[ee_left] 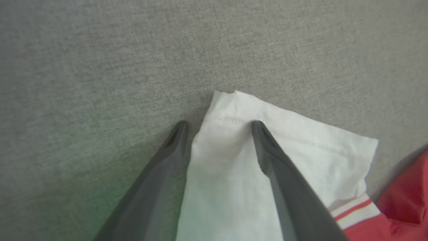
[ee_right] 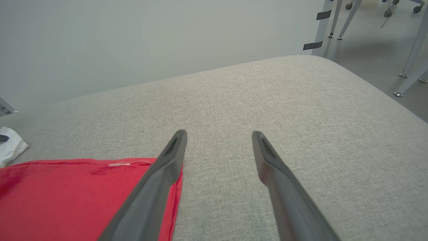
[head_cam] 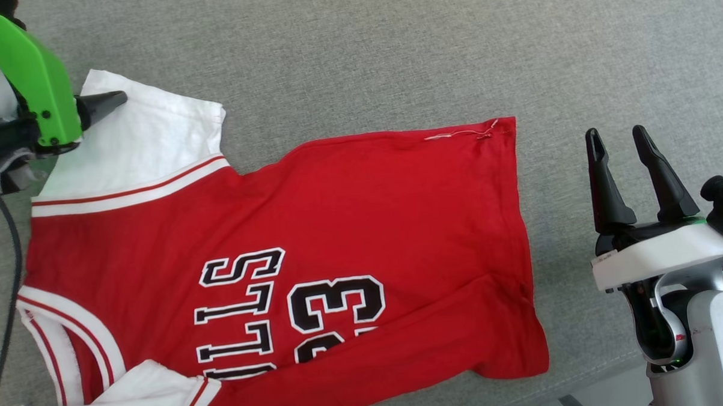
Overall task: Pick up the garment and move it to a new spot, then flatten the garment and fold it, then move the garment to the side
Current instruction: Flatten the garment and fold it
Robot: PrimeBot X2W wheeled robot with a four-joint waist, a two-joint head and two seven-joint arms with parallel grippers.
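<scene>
The garment (head_cam: 368, 227) lies spread on the grey cushioned surface (head_cam: 392, 51), red body with black lettering, neck at the left, hem at the right. Its upper white sleeve (head_cam: 143, 138) points toward the far left. My left gripper (head_cam: 108, 102) hovers over that sleeve's outer corner. In the left wrist view it (ee_left: 219, 124) is open, one finger over the white sleeve (ee_left: 301, 144) and the other over bare cushion. My right gripper (head_cam: 616, 133) stands open to the right of the hem, holding nothing. The right wrist view shows it (ee_right: 219, 133) beside the garment's red corner (ee_right: 67, 194).
The cushion's front edge (head_cam: 584, 375) runs along the lower right, with floor below it. Its far right corner rounds off (ee_right: 321, 62), and metal furniture legs (ee_right: 409, 53) stand on the floor beyond. A black cable (head_cam: 9, 269) hangs down by my left arm.
</scene>
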